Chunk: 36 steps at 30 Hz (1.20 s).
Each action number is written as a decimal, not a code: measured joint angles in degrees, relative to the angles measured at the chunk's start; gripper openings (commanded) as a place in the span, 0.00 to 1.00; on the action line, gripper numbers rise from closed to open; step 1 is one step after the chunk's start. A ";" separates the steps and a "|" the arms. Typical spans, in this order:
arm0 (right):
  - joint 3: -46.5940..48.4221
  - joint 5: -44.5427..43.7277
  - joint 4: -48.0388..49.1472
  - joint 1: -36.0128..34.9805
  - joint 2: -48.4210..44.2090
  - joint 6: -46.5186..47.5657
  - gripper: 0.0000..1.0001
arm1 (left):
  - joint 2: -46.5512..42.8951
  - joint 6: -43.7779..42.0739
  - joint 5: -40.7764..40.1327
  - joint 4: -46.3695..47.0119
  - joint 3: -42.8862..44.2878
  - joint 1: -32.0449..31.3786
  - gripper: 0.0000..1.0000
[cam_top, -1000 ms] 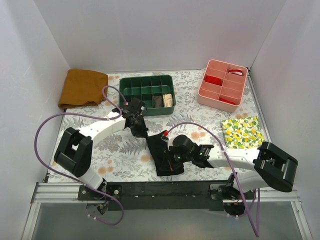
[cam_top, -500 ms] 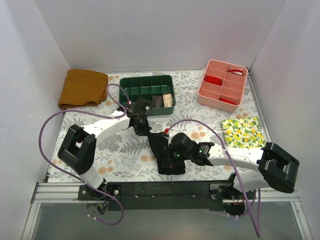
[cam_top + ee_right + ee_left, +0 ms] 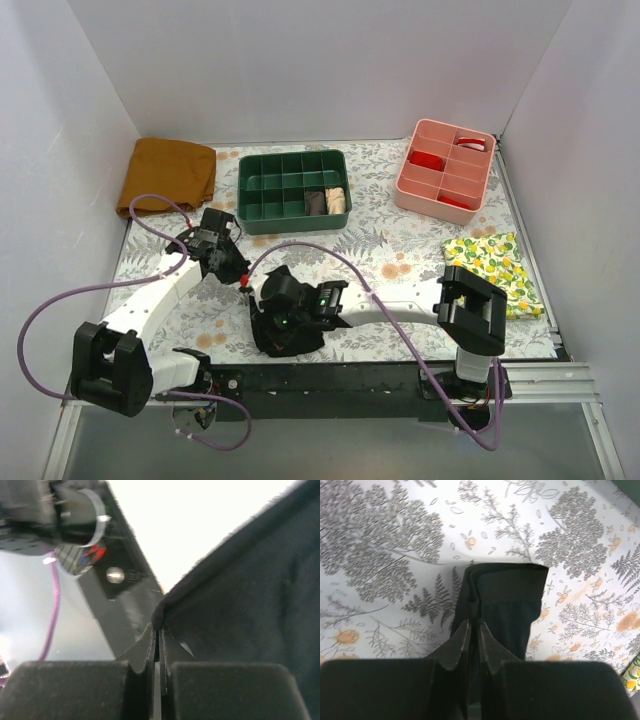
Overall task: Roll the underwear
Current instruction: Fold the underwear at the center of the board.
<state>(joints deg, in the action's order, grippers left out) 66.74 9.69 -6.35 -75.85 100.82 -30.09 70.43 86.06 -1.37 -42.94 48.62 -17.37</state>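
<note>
The black underwear (image 3: pixel 298 340) is held bunched above the floral table near the front edge, left of centre. My left gripper (image 3: pixel 240 278) sits at its far left corner and is shut on a fold of the fabric; in the left wrist view the jaws (image 3: pixel 472 627) pinch the cloth, and the underwear (image 3: pixel 512 597) stretches away with its waistband at the far end. My right gripper (image 3: pixel 268 325) reaches left across the garment and is shut on its edge. The right wrist view shows the fingertips (image 3: pixel 159 630) clamped on the hem of the underwear (image 3: pixel 250 605). No grey label shows.
A green compartment tray (image 3: pixel 293 190) stands at the back centre and a pink one (image 3: pixel 447 177) at the back right. A mustard-brown cloth (image 3: pixel 165 175) lies back left and a lemon-print cloth (image 3: pixel 485 262) at the right. The black base rail (image 3: pixel 330 375) runs just in front of the underwear.
Both grippers have moved left, carrying the underwear with them. The garment has gone from a long strip at centre to a shorter bunch.
</note>
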 measured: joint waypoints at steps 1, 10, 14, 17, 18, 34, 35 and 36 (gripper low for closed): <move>1.33 0.57 -0.11 -0.66 1.05 0.55 0.01 | -1.14 0.00 0.00 -0.83 -0.61 0.42 0.00; -4.44 2.40 2.23 0.00 -2.62 1.14 0.01 | -0.63 -0.76 -0.26 -3.82 -0.04 1.07 0.00; -12.68 2.27 6.40 3.61 -7.52 -1.95 0.01 | 2.99 -1.20 0.61 -3.32 2.54 1.01 0.00; -17.29 1.99 9.22 5.88 -9.86 -4.46 0.01 | 5.68 -1.22 1.18 -2.49 4.61 0.04 0.00; -18.36 1.95 9.94 6.29 -10.29 -5.18 0.01 | 6.54 -1.20 1.27 -2.29 5.40 -0.57 0.00; -23.12 2.01 12.31 7.28 -10.60 -11.98 0.01 | 22.25 -2.47 0.76 2.54 14.38 -12.92 0.00; -23.15 2.01 12.31 7.28 -10.60 -12.02 0.01 | 22.67 -2.75 0.81 2.51 14.62 -12.92 0.00; -23.15 2.01 12.31 7.30 -10.58 -12.13 0.01 | 22.97 -2.99 0.90 2.54 14.86 -12.94 0.00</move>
<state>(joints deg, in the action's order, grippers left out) 43.59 11.70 5.96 -68.55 90.24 -42.22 93.41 83.07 -0.47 -40.40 63.48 -30.30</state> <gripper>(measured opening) 0.047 0.042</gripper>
